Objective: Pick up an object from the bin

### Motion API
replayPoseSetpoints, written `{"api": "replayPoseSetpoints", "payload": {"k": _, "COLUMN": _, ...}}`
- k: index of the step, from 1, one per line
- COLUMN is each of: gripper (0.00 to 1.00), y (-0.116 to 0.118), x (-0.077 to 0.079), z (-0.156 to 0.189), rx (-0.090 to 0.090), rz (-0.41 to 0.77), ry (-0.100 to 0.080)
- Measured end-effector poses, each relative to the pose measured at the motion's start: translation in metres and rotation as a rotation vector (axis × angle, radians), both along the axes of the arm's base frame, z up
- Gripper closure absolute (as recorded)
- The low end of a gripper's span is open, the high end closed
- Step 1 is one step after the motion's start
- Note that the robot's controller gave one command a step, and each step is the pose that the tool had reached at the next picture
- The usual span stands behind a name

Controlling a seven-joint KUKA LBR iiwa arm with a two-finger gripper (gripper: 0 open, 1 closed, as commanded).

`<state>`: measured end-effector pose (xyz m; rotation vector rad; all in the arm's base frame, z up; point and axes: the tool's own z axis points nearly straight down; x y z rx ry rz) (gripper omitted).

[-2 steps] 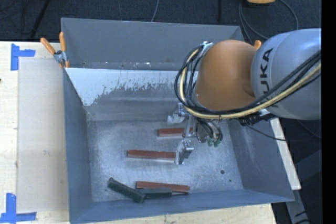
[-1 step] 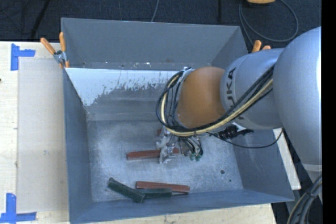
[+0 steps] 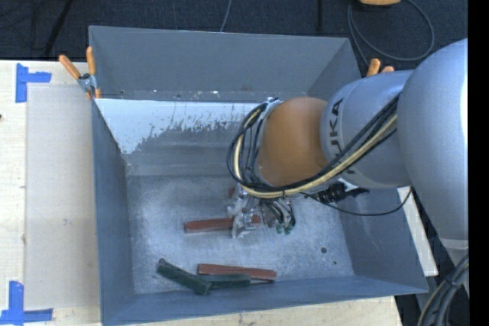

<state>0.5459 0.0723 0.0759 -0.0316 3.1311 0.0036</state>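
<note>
The reddish-brown flat bar [image 3: 208,225] lies on the floor of the bin [image 3: 153,195] near its middle, long axis running left to right, and it is judged to be stiff, light and thin, so it is best gripped across its narrow width close to mid-length to prevent it pivoting. The gripper [image 3: 244,221] sits low at the bar's right end, apparently touching it; whether the gripper is apart or together cannot be determined. A second reddish-brown bar [image 3: 237,271] and a dark green bar [image 3: 182,276] lie close together, along the near wall.
</note>
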Motion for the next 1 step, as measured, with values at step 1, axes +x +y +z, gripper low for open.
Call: {"api": "replayPoseSetpoints", "payload": {"k": 1, "gripper": 1.00, "y": -0.0042, "x": -0.0077, "z": 0.1705, "rx": 0.000, "rz": -0.043, "ry": 0.003}}
